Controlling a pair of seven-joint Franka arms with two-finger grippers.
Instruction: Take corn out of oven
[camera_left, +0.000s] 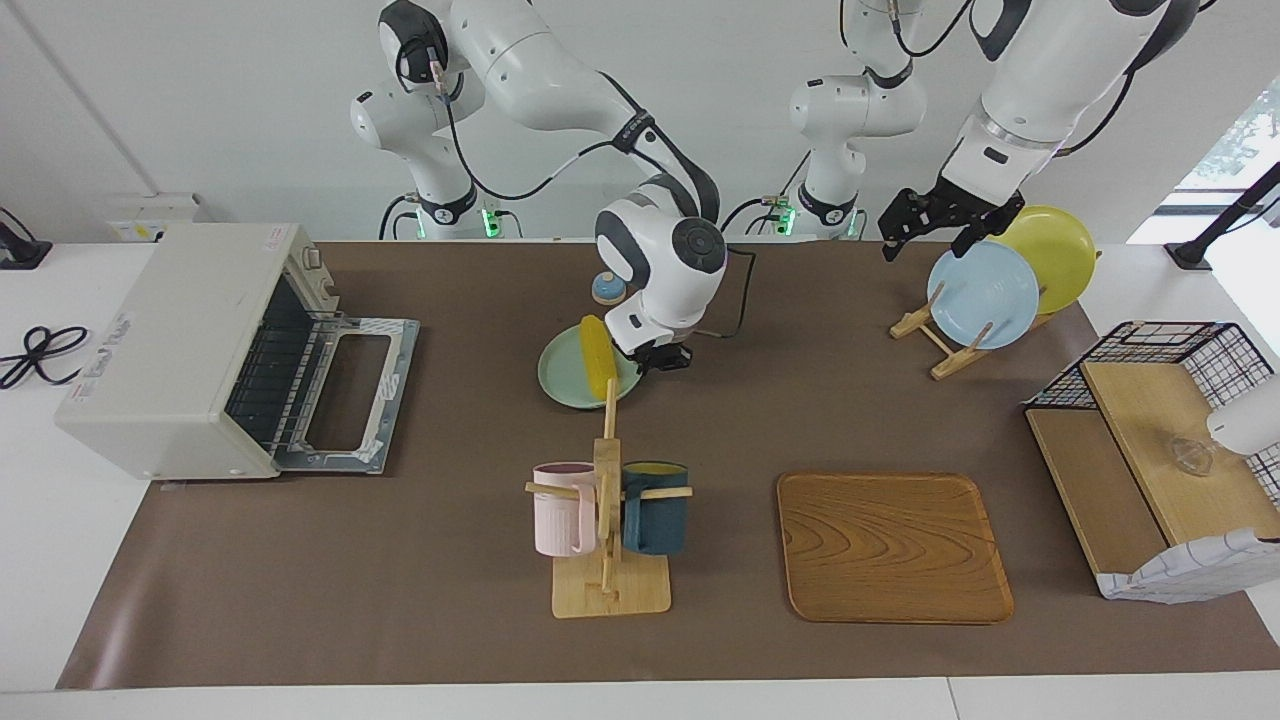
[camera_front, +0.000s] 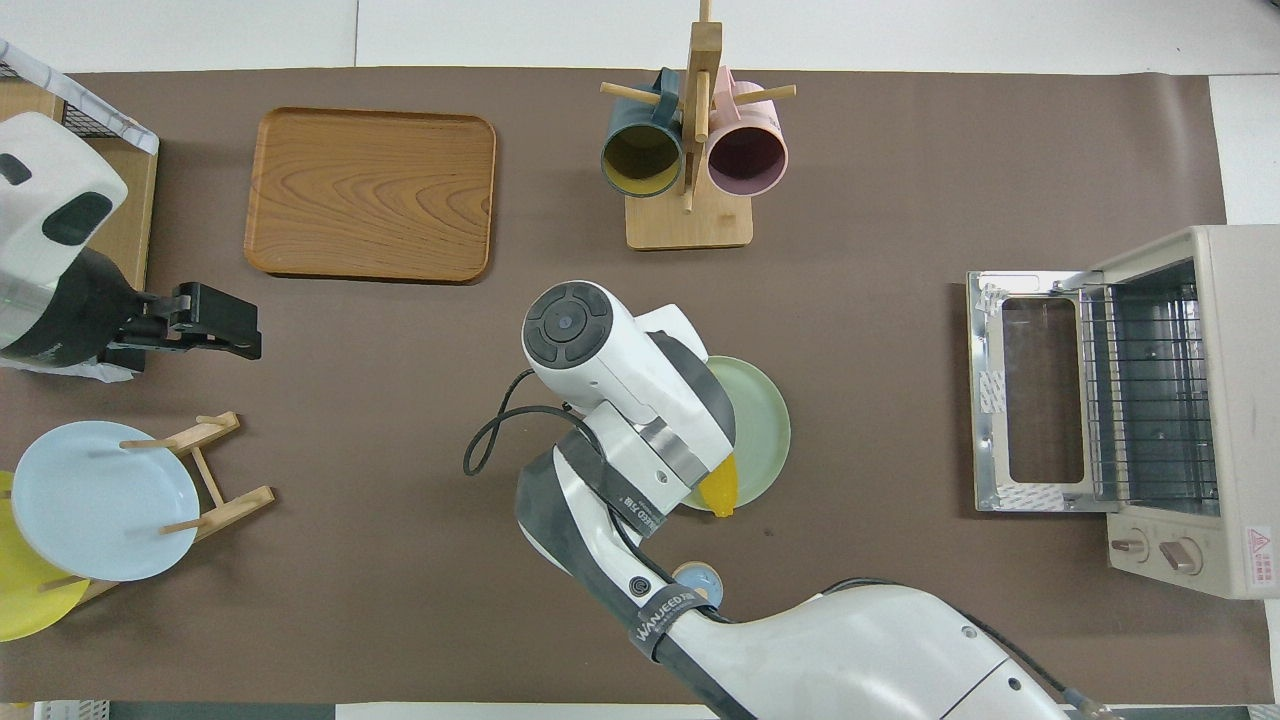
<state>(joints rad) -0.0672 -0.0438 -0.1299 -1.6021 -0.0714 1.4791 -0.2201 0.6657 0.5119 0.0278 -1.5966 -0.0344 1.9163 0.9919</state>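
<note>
The corn (camera_left: 597, 355) lies on a pale green plate (camera_left: 558, 385) in the middle of the table; only its tip (camera_front: 720, 488) shows in the overhead view, on the plate (camera_front: 762, 425). The cream-white oven (camera_left: 170, 340) stands at the right arm's end with its door (camera_left: 350, 395) folded down flat and its wire rack bare (camera_front: 1150, 400). My right gripper (camera_left: 662, 358) hangs low at the plate's edge, right beside the corn, not on it. My left gripper (camera_left: 935, 235) is open and empty, raised over the table between the plate rack and the tray.
A mug tree (camera_left: 607, 500) with a pink and a dark blue mug stands farther from the robots than the plate. A wooden tray (camera_left: 890, 545), a rack with a blue and a yellow plate (camera_left: 985, 295), a wire-and-wood shelf (camera_left: 1160, 440) and a small blue knob (camera_left: 608, 288).
</note>
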